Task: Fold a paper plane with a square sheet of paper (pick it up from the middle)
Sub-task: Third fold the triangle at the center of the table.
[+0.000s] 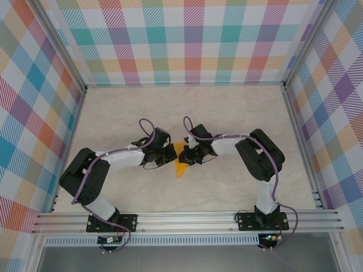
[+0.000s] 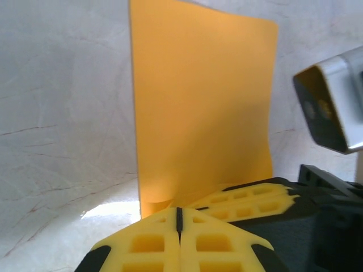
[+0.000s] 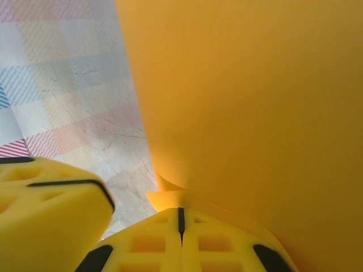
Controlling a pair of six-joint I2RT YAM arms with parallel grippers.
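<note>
With left gripper (image 2: 179,218) shut at lower centre, pinches square sheet of paper (image 2: 201,107); clamps it too with right gripper (image 3: 181,218), both meeting mid-frame in top view

One orange sheet (image 1: 181,167), seemingly folded, two grippers (image 1: 172,156) (image 1: 189,154)

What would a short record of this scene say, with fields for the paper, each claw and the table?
paper: orange, unmarked, gently curved, not yet a plane
left claw: shut on paper
right claw: shut on paper
position: both arms meet at mid-table, paper between them
table: pale marbled top
</note>
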